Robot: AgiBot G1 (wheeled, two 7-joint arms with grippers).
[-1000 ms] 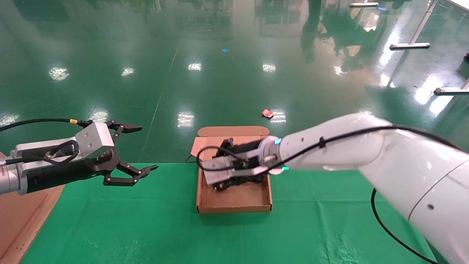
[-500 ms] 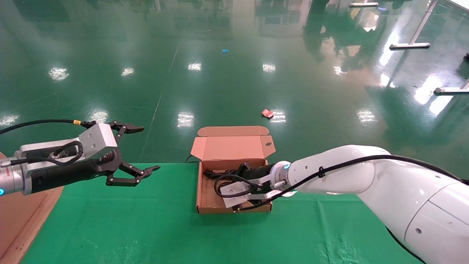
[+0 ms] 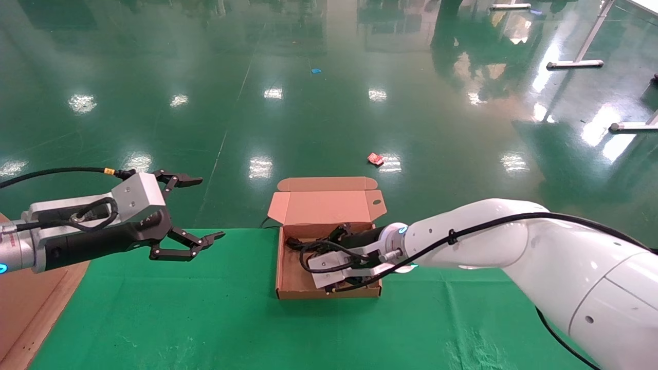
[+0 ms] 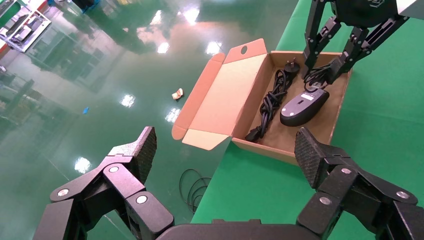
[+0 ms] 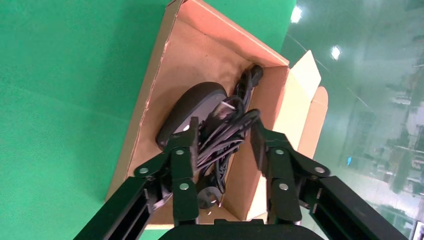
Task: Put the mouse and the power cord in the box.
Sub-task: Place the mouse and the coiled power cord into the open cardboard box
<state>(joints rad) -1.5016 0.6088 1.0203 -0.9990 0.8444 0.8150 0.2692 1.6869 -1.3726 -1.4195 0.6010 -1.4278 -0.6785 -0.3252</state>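
Note:
The brown cardboard box (image 3: 329, 294) lies on the green table with its lid standing open at the far side. Inside, in the left wrist view, the power cord (image 4: 271, 100) stretches along the lid side and the black mouse (image 4: 300, 107) rests on the box floor beside it. My right gripper (image 3: 345, 280) hangs over the mouse end of the box. Its fingers stand apart, and the mouse's thin coiled cable (image 5: 225, 132) hangs loose between them above the mouse (image 5: 192, 107). My left gripper (image 3: 208, 208) hovers open and empty, well left of the box.
The box (image 4: 220, 105) sits at the table's far edge, with the glossy green floor beyond it. A loop of thin black cable (image 4: 192, 185) lies on the floor below that edge, and a red scrap (image 3: 375, 159) farther out. A brown board (image 3: 31, 303) borders the table's left side.
My right gripper came down from above the back of the box toward its front half, uncovering the lid. The mouse now rests on the box floor. The left arm has barely moved.

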